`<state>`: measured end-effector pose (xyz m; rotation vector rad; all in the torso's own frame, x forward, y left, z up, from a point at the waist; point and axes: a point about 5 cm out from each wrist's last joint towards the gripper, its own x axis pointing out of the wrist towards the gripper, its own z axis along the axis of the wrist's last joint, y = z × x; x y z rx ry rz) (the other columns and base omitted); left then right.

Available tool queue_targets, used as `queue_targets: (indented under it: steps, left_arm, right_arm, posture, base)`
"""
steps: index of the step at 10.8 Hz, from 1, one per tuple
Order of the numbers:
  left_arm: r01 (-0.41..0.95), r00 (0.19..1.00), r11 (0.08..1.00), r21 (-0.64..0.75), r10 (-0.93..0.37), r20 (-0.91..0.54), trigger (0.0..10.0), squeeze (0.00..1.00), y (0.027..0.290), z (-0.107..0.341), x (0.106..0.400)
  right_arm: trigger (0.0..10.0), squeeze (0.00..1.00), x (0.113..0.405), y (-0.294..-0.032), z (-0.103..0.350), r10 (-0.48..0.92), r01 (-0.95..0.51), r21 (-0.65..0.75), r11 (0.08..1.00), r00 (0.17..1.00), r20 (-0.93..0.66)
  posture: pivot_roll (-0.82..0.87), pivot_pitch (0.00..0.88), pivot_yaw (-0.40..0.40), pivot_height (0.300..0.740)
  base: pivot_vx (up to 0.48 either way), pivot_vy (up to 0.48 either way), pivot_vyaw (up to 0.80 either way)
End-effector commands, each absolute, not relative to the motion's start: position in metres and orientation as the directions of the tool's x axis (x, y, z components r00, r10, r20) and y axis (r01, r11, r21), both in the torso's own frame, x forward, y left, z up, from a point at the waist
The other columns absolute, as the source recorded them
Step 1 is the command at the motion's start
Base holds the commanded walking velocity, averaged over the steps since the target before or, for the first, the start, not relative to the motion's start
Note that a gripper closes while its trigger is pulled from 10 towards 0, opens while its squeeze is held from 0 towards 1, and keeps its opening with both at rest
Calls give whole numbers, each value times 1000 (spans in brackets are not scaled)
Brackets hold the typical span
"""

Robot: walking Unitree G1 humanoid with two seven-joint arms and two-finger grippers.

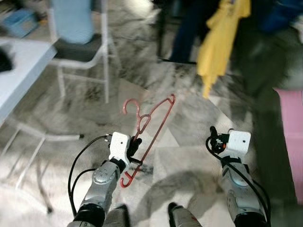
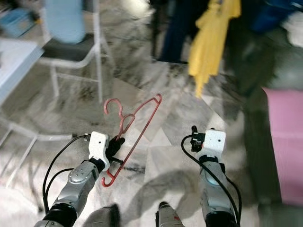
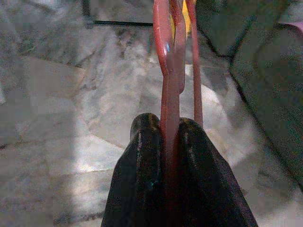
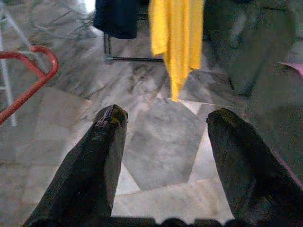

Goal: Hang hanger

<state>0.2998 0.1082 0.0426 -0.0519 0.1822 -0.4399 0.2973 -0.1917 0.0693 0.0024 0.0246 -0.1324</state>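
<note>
A red plastic hanger (image 1: pixel 147 132) hangs in the air over the marble floor, its hook pointing up and to the left. My left gripper (image 1: pixel 134 147) is shut on one of its shoulder arms; in the left wrist view the red hanger (image 3: pixel 171 80) runs up from between the two black fingers (image 3: pixel 142 179). My right gripper (image 1: pixel 212 140) is held out at the same height, open, with nothing between its fingers (image 4: pixel 106 156). A corner of the hanger (image 4: pixel 33 80) shows in the right wrist view. Ahead, a yellow garment (image 1: pixel 218 40) and a dark garment (image 1: pixel 189 28) hang from a rack.
A white chair (image 1: pixel 83 49) with a blue garment over it stands at the far left, next to a white table (image 1: pixel 19 75). A pink surface (image 1: pixel 291 137) lies at the right edge. The rack's dark foot (image 1: pixel 177 60) rests on the floor ahead.
</note>
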Motion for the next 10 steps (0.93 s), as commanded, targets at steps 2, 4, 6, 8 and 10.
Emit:
queue_targets:
  steps: [2,4,6,8,10]
  left_arm:
    - [425,882,901,-88,-434,-183,10000,0,113,37,296]
    - [440,874,894,-82,-448,-187,10000,0,110,36,295]
    - [452,871,889,-77,-459,-176,10000,0,108,37,293]
    - [464,868,885,-40,-464,-176,10000,0,108,37,293]
    - [522,845,833,185,-475,-244,10000,0,119,37,298]
  right_arm:
    - [10000,0,293,-188,64,-127,128,13,992,991,-43]
    - [10000,0,292,-188,64,-125,125,12,992,991,-40]
    - [10000,0,292,-187,65,-115,115,9,993,993,-36]
    - [10000,0,293,-185,66,-50,49,-33,998,998,-35]
    - [10000,0,294,-190,69,150,-160,-155,975,986,-77]
  posture:
    - [-89,241,32,740]
    - [-91,241,33,740]
    - [-89,239,34,740]
    - [-87,238,34,740]
    - [-85,248,33,740]
  base:
    - [0,428,-800]
    - [0,332,-256]
    - [0,0,0]
    - [0,0,0]
    - [0,0,0]
